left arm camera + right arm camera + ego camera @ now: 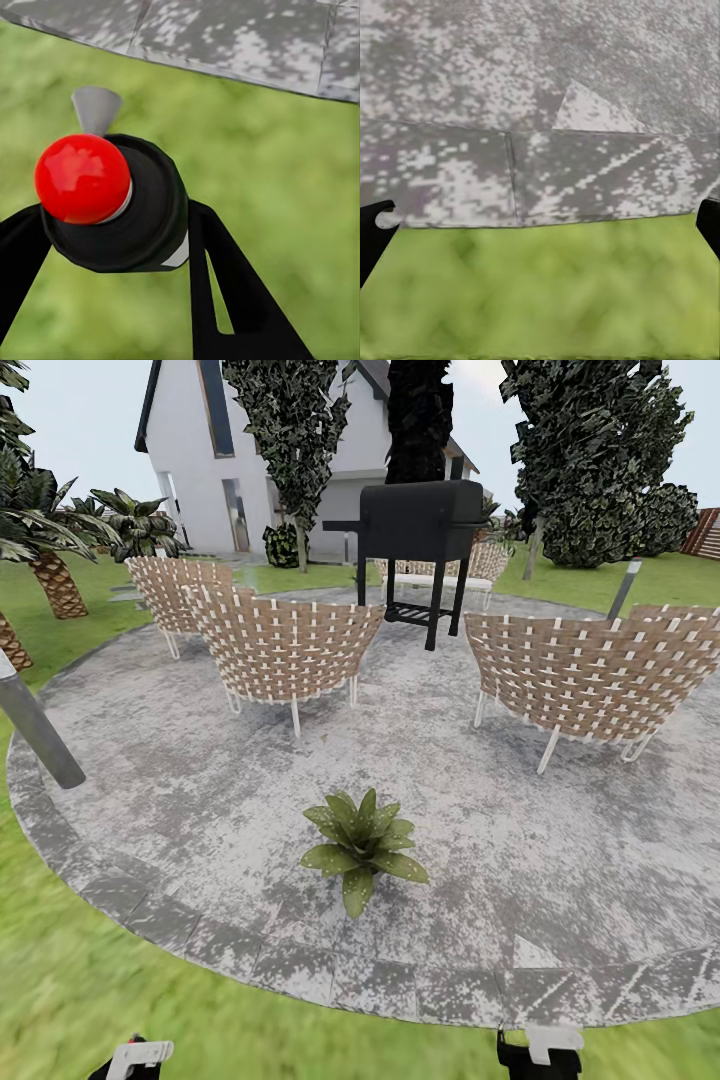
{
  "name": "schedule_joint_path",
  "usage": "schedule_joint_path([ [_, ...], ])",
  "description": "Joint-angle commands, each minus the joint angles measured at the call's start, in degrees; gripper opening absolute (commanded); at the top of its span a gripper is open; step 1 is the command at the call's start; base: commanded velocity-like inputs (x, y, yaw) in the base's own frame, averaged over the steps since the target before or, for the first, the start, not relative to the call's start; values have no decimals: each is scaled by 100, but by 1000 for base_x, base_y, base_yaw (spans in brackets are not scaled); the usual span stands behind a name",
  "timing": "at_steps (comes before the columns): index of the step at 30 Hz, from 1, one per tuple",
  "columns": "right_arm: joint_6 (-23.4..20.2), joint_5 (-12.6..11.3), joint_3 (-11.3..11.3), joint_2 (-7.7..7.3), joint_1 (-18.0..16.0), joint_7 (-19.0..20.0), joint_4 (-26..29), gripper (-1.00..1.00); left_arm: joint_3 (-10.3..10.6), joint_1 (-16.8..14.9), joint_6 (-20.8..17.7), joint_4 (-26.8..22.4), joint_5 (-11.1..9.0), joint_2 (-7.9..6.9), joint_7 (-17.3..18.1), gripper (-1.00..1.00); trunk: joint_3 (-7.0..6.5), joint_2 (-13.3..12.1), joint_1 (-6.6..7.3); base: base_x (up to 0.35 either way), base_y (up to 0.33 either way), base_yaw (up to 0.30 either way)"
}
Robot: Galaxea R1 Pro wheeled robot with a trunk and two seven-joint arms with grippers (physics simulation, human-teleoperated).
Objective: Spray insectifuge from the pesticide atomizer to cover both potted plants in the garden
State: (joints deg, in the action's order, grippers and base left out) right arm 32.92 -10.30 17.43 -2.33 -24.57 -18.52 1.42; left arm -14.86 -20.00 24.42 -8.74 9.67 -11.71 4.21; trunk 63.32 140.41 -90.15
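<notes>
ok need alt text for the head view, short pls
A small potted plant with speckled pointed green leaves sits near the front edge of a round grey stone patio ringed by lawn. Behind it stand woven wicker chairs and a black barbecue grill, with palm trees, tall dark trees and a white house beyond.

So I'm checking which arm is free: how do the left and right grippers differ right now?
The left gripper is shut on a dark round-bodied object with a red ball on its end and a pale grey nozzle; the right gripper holds nothing. The left fingers sit close in, while the right fingers are spread wide to the frame edges. Both hang over grass beside the stone patio edge.
</notes>
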Motion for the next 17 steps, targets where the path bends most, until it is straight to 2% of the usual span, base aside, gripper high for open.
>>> schedule_joint_path([
  [1,13,-51,50,5,9,-12,-1,100,-52,-4,18,4,48,1,27,-100,5,2,1,0,0,0],
  [11,12,-55,50,16,48,-11,-1,100,-52,-1,18,12,44,8,27,-100,5,2,1,0,0,0],
  [17,12,-53,50,13,48,-11,-1,100,-52,-1,18,4,59,62,27,-100,5,2,1,0,0,0],
])
